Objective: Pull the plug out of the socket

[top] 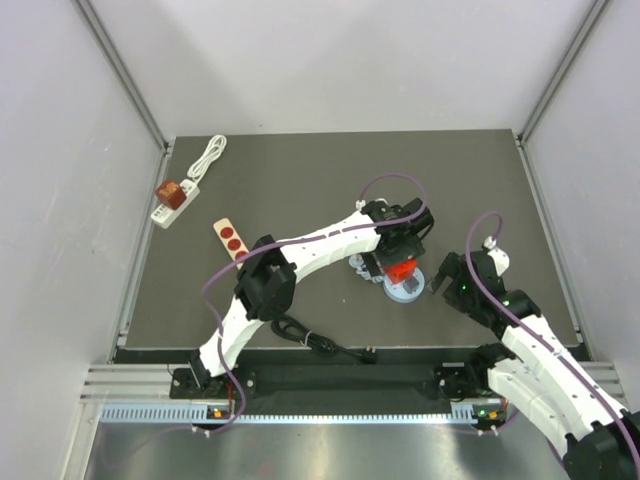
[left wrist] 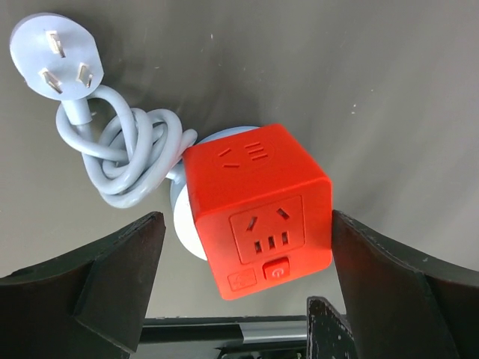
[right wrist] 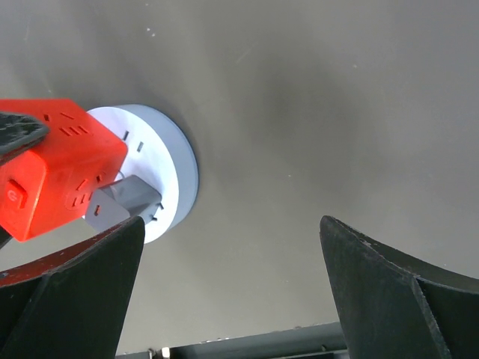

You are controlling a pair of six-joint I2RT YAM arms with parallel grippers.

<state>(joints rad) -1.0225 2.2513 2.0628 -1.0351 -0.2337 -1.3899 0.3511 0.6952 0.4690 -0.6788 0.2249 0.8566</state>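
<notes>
- Red cube plug (left wrist: 258,209): right of the worktop's (top: 300,170) centre, on the round white socket disc (right wrist: 168,161). Your right wrist view shows a grey stub (right wrist: 120,206) between cube and disc; you cannot tell whether it is fully seated.
- Left pincer (left wrist: 245,224): spread wide, one finger on each side of the cube, not pinching it.
- Right pincer (right wrist: 232,224): spread wide, nothing between its fingers, hanging just beside the disc.
- Grey cable (left wrist: 131,161): looped beside the disc, its three-pin plug (left wrist: 56,63) face up.
- White power strip (top: 175,200): far left corner.
- Black cable (top: 320,342): near edge.
</notes>
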